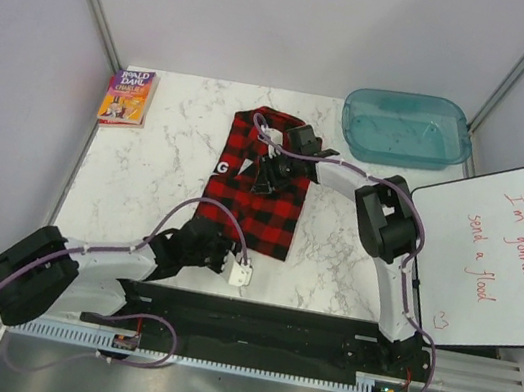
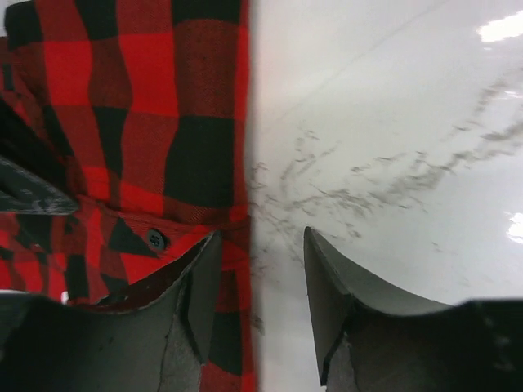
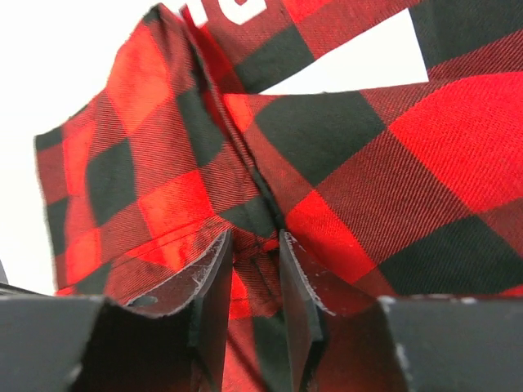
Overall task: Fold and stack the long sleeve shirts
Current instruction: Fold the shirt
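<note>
Red-and-black buffalo-check long sleeve shirt (image 1: 258,206), soft flannel, is lying mid-table on the white marble-look table (image 1: 140,195) as a narrow strip. Its long axis is running 12 to 6 o'clock, with a white letter G at its 9 o'clock edge. Right gripper (image 1: 268,172) is sitting on the 12 o'clock half and left gripper (image 1: 217,247) is hovering at the 7 o'clock corner, so each arm is nearer one end. Colourful paperback book (image 1: 127,96) at 10 o'clock, teal translucent plastic tub (image 1: 406,128) at 1 o'clock and whiteboard with red handwriting (image 1: 495,257) at 3 o'clock are all lying apart from the cloth.

Left wrist: left gripper (image 2: 261,237) is standing with jaws apart, grasping nothing. The shirt's edge is running 12 to 6 between the dark fingers, one over fabric near a small black button (image 2: 155,239), the other over glossy marble.

Right wrist: right gripper (image 3: 253,238) is closing on a raised seam ridge of the shirt, jaws nearly together. Twill weave is showing, with white lettering at 12 o'clock.

Likely next: the left jaws closing on that edge, then a fold across the long axis.
</note>
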Robot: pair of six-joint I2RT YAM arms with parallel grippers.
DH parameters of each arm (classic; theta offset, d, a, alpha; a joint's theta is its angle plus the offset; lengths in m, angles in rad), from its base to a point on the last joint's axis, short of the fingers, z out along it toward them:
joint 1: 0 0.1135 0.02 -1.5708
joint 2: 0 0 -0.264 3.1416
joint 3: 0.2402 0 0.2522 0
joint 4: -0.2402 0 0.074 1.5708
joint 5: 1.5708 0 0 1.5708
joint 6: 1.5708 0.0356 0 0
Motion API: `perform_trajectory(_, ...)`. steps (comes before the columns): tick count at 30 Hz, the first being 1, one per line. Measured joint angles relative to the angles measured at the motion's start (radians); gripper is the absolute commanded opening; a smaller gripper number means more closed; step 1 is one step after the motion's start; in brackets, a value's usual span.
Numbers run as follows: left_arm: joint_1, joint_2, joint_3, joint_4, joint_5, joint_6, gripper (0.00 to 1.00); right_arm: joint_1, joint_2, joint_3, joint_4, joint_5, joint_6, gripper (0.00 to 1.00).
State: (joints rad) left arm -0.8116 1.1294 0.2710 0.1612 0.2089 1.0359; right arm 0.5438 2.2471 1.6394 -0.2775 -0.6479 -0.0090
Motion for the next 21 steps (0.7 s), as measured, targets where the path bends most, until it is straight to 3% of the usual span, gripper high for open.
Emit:
perform_trajectory(4, -0.015, 0.101, 0.011, 0.13, -0.068, 0.015, 0.37, -0.002, 0.024, 0.015, 0.002, -0.008, -0.032, 0.31)
perform_trajectory(5, -0.016, 0.115, 0.011, 0.143, -0.081, 0.019, 0.26, -0.002, 0.026, 0.016, 0.002, -0.008, -0.04, 0.3)
perform_trajectory(8, -0.021, 0.13, 0.011, 0.145, -0.11, 0.03, 0.06, -0.002, 0.026, 0.017, 0.002, -0.008, -0.058, 0.29)
perform_trajectory(10, -0.028, 0.117, 0.016, 0.113, -0.117, 0.033, 0.02, 0.0, 0.026, 0.016, 0.002, -0.008, -0.068, 0.29)
perform_trajectory(21, -0.089, -0.092, 0.19, -0.306, -0.068, -0.038, 0.02, 0.04, -0.022, -0.067, 0.022, -0.024, -0.095, 0.27)
